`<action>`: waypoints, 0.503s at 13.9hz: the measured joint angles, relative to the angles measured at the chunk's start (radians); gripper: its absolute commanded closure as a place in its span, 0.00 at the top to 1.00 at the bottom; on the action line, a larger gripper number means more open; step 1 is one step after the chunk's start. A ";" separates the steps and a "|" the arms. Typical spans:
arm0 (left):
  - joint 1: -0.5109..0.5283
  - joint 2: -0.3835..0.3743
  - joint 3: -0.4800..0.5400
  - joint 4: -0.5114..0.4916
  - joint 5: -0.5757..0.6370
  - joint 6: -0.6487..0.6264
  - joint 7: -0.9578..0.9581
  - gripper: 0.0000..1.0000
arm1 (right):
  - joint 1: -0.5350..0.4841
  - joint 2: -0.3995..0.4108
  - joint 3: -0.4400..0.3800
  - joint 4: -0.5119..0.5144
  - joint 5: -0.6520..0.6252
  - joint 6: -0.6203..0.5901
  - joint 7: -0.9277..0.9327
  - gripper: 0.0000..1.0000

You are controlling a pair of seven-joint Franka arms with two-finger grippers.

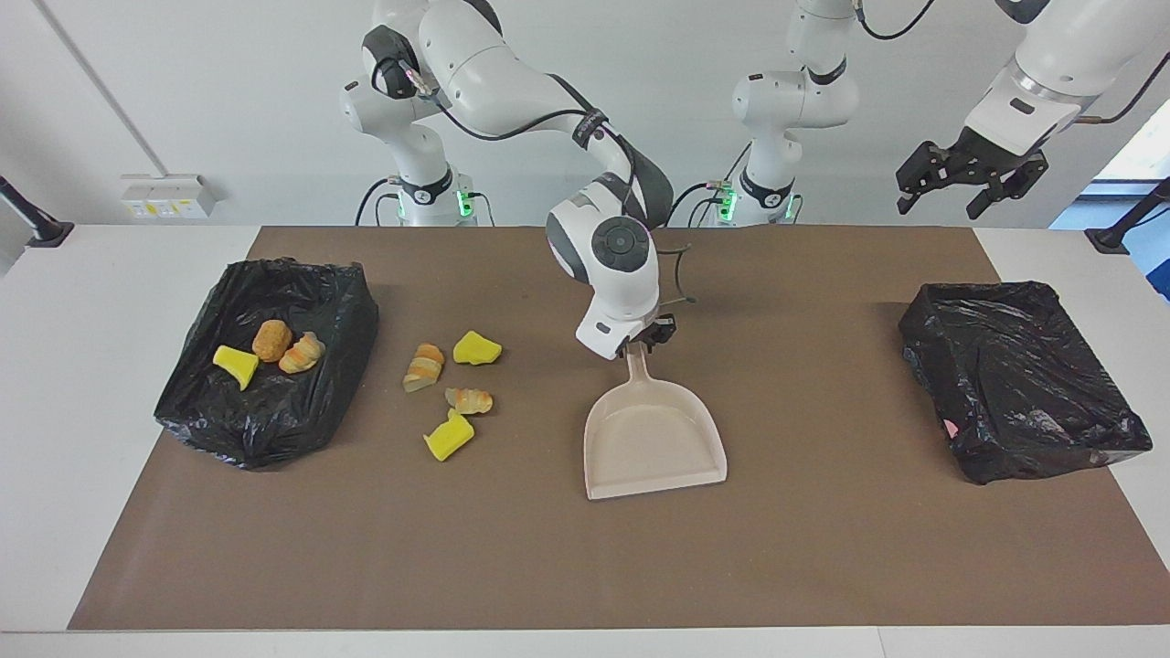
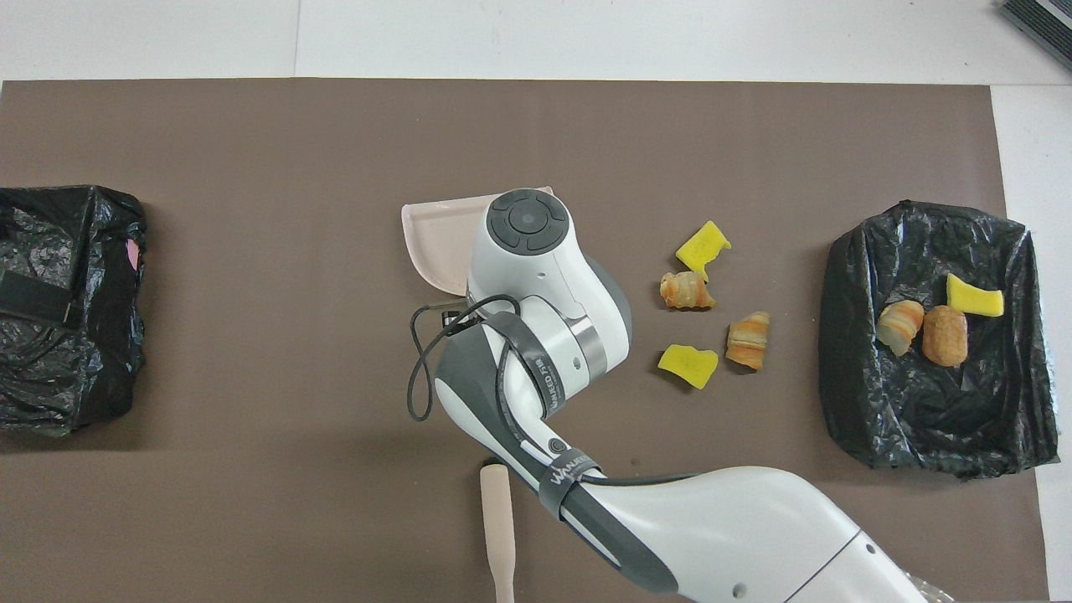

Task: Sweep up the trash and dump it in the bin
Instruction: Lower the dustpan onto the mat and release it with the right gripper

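The beige dustpan (image 1: 654, 443) (image 2: 435, 243) lies flat on the brown mat, its mouth turned away from the robots. My right gripper (image 1: 645, 343) is at the top of its handle; in the overhead view the wrist hides it. Several pieces of trash lie loose on the mat beside the pan, toward the right arm's end: yellow chunks (image 1: 477, 348) (image 1: 449, 437) and bread pieces (image 1: 424, 366) (image 1: 470, 399). Three more pieces (image 1: 271, 339) lie in the black-lined bin (image 1: 274, 429) (image 2: 930, 419). My left gripper (image 1: 969, 174) waits open, high over the left arm's end.
A second black-lined bin (image 1: 1019, 375) (image 2: 67, 310) stands at the left arm's end of the mat. A beige brush handle (image 2: 497, 528) lies on the mat near the robots' edge, close under the right arm.
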 measured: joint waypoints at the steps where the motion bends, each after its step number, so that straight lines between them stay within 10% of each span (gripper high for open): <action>1: -0.002 0.000 -0.003 0.000 0.000 0.000 0.000 1.00 | 0.000 -0.003 0.000 0.005 0.000 0.000 0.000 1.00; 7: -0.013 0.000 -0.026 0.000 -0.001 0.014 0.000 1.00 | 0.002 -0.132 0.002 -0.016 0.001 -0.070 0.000 1.00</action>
